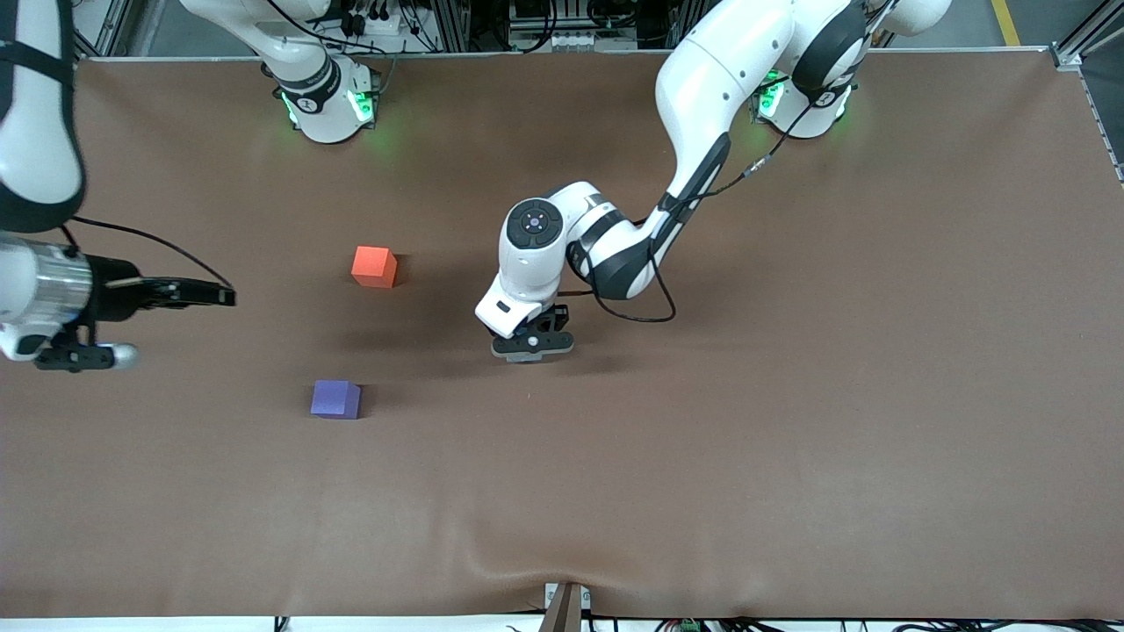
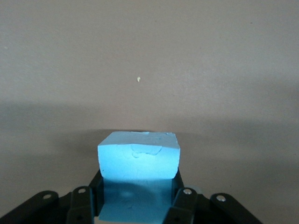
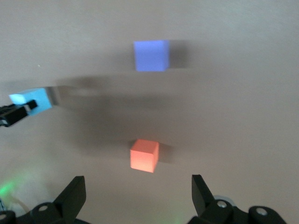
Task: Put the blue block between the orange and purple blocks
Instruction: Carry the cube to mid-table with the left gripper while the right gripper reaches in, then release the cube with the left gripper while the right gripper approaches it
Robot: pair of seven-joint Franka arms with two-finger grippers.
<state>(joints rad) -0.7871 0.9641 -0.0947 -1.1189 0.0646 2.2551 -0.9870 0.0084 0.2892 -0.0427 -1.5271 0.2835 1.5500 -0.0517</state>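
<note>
My left gripper is shut on the light blue block, low over the middle of the table. In the front view the hand hides the block. The orange block sits on the table toward the right arm's end. The purple block sits nearer the front camera than the orange one, with a bare gap between them. My right gripper is open and empty, in the air at the right arm's end of the table. The right wrist view shows the orange block, the purple block and the held blue block.
The brown table cover has a slight wrinkle near its front edge. A small white speck lies on it near the left gripper. The left arm's black cable loops beside its wrist.
</note>
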